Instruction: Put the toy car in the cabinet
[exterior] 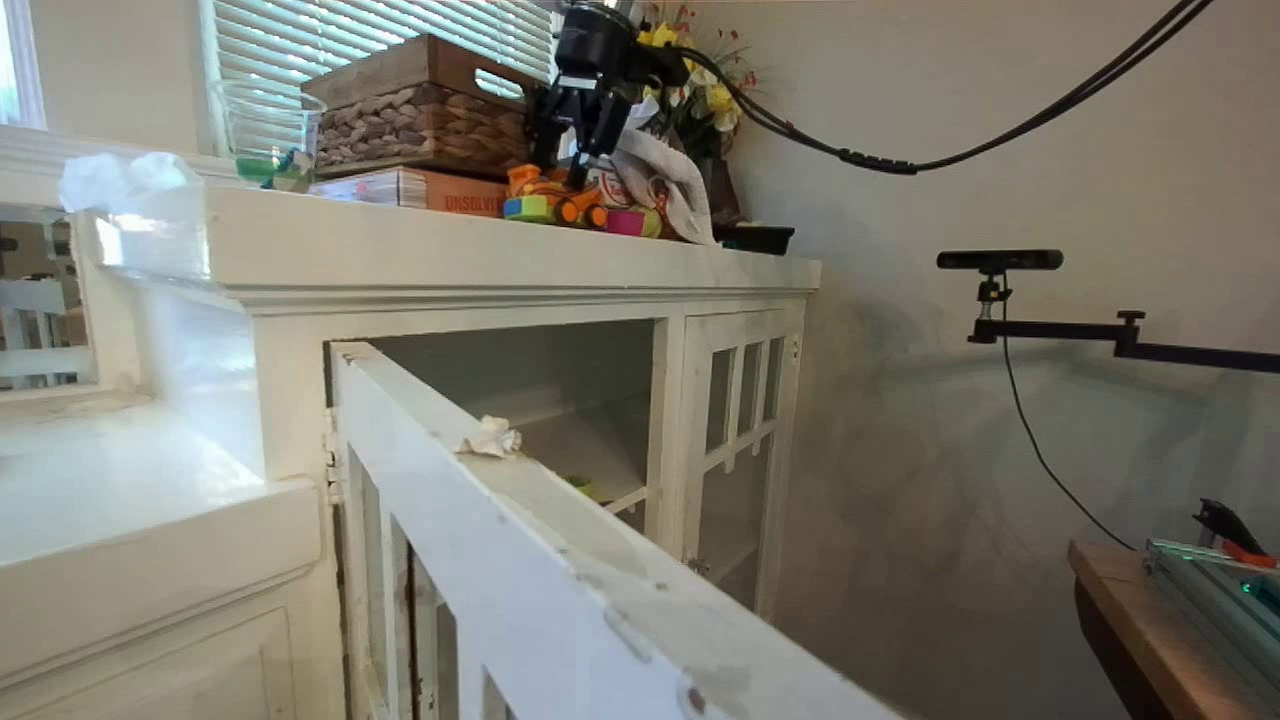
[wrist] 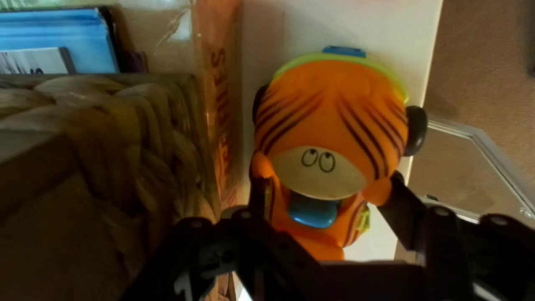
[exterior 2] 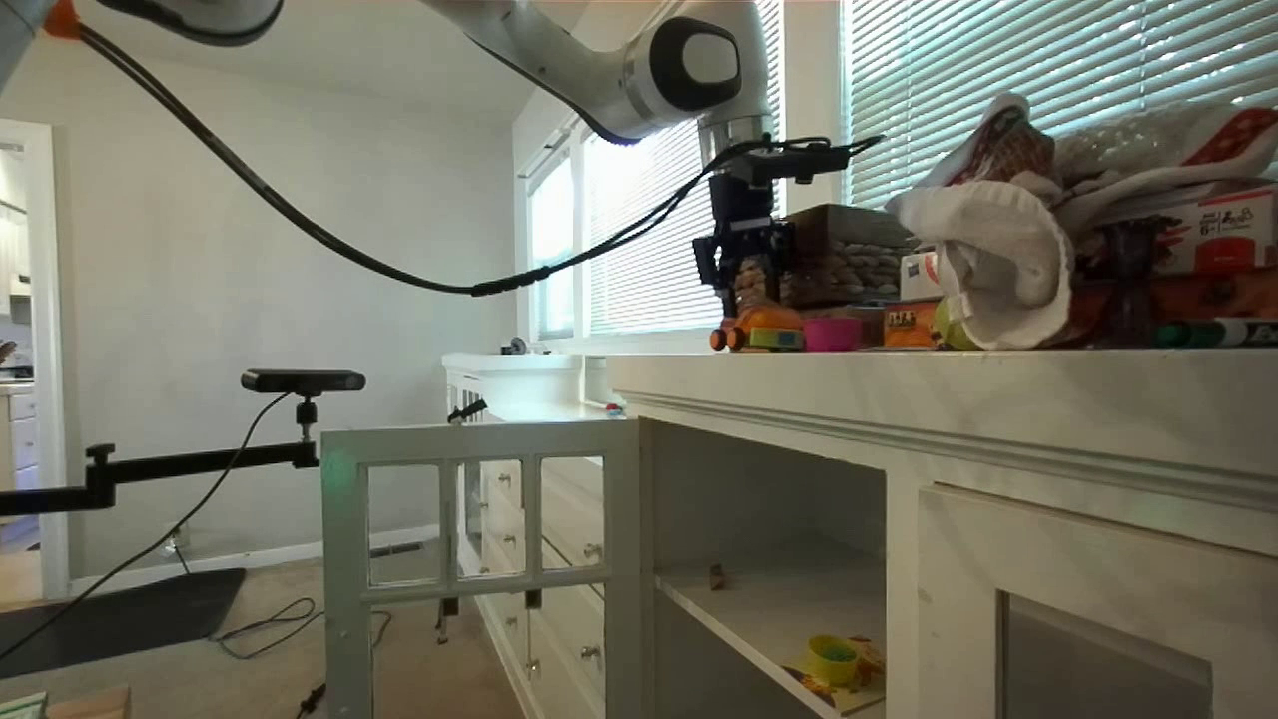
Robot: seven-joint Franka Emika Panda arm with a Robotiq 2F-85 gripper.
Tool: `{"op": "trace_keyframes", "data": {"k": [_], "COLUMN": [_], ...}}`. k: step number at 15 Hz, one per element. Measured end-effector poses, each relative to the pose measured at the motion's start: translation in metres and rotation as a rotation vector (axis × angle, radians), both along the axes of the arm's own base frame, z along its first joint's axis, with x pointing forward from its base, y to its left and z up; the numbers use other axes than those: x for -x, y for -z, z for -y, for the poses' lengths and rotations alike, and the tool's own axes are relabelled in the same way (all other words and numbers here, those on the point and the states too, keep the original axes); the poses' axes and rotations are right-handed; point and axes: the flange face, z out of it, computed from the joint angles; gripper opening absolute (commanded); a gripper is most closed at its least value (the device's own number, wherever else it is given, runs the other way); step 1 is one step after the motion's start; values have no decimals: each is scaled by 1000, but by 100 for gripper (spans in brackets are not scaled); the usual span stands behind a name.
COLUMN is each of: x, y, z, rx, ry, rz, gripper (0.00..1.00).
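The toy car (exterior: 556, 198) is orange with dark stripes, a cream face and green trim. It stands on the cabinet's top in both exterior views (exterior 2: 767, 328) and fills the middle of the wrist view (wrist: 330, 121). The cabinet (exterior: 520, 250) is cream-white; its glass-paned door (exterior 2: 344, 559) stands open and shows the inner shelf (exterior 2: 764, 599). My gripper (wrist: 328, 188) points down with one finger on each side of the toy. A strip of cabinet top shows between the right finger and the toy's body. Contact at the fingertips is unclear. The gripper also shows in both exterior views (exterior: 577, 160) (exterior 2: 749, 275).
A wicker basket (exterior: 420, 125) on a box (exterior: 465, 197) stands close beside the gripper. A pink cup (exterior 2: 832, 333) and a white cloth (exterior 2: 1003, 265) are beside the toy. A yellow cup (exterior 2: 832, 659) sits on the inner shelf. A white lump (exterior: 492, 437) lies on the door's top edge.
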Motion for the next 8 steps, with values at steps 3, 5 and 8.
{"op": "trace_keyframes", "data": {"k": [3, 5, 8], "x": [-3, -3, -3], "y": [3, 2, 1], "z": [-4, -6, -8], "rx": [-3, 1, 9], "ry": [-4, -8, -9], "rz": [-3, -2, -1], "gripper": [25, 22, 20]}}
